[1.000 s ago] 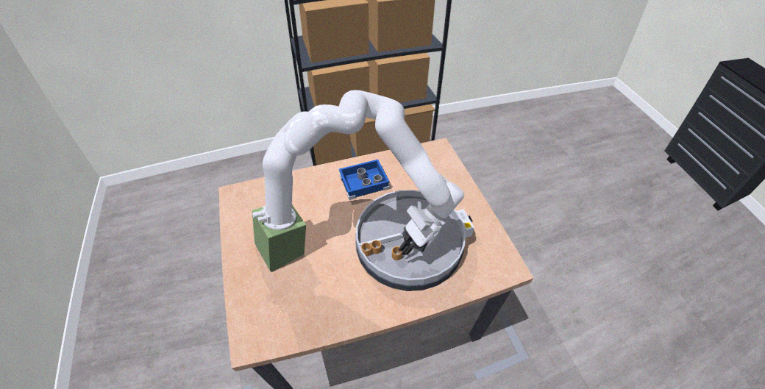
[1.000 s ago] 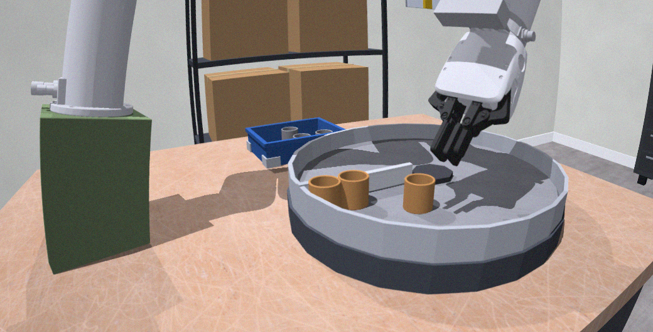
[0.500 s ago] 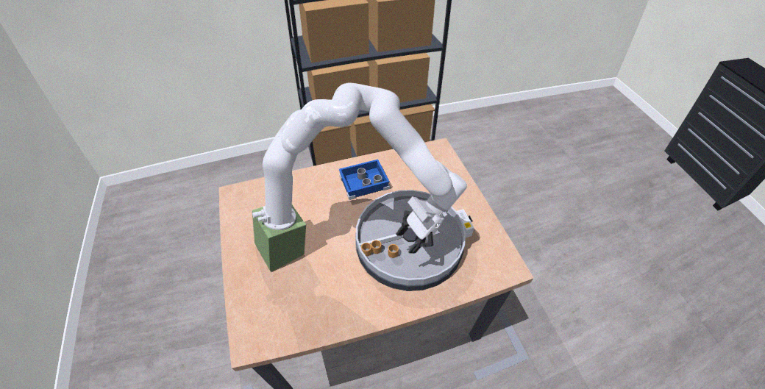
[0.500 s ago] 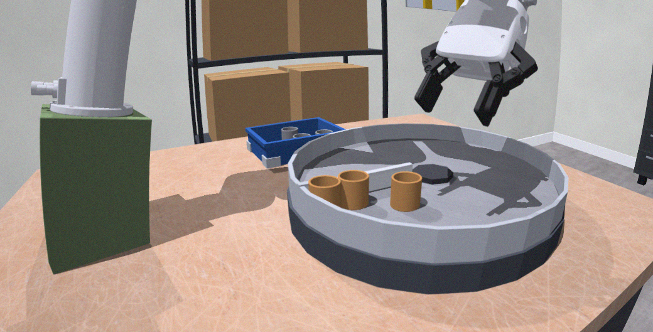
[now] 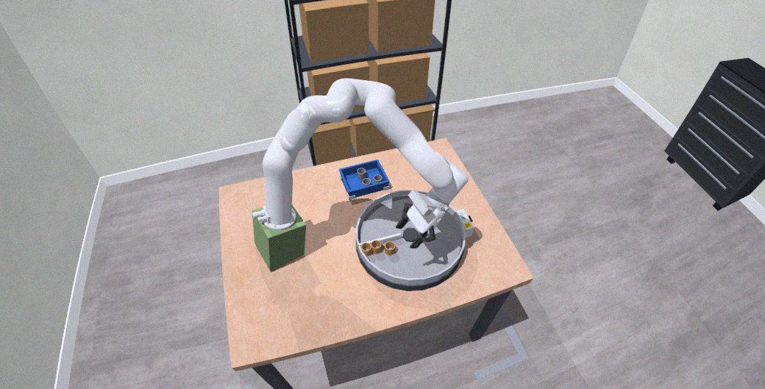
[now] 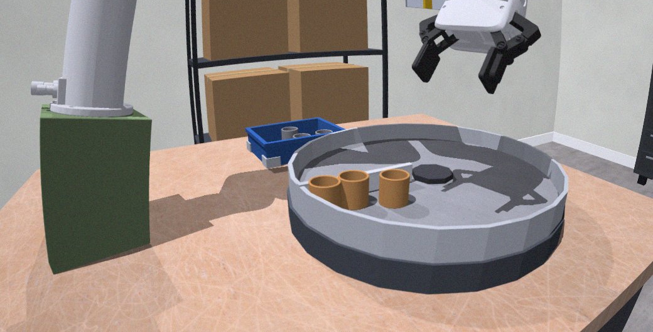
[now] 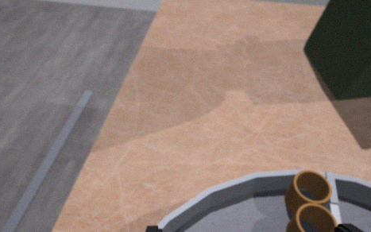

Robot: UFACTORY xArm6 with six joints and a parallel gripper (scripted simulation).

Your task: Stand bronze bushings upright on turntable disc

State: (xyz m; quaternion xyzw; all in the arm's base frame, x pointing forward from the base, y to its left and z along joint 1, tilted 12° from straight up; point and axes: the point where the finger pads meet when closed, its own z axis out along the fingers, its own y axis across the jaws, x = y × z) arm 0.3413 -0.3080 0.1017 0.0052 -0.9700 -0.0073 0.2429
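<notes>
Exterior view: three bronze bushings (image 6: pixel 360 187) on the disc (image 6: pixel 456 211), open ends up, off the hub (image 6: pixel 432 174) — two touching, leftmost standing upright beside its neighbour, third (image 6: pixel 393 187) just beside the hub. Grouped toward the bench's left side, inside the rim. Behind, toward the far edge, crate (image 6: pixel 269 144) with only steel bushings (image 6: pixel 288 132) left. Above the disc, well apart, gripper (image 6: pixel 459 69) spread wide, empty — wrist raised, fingers angled downward.
</notes>
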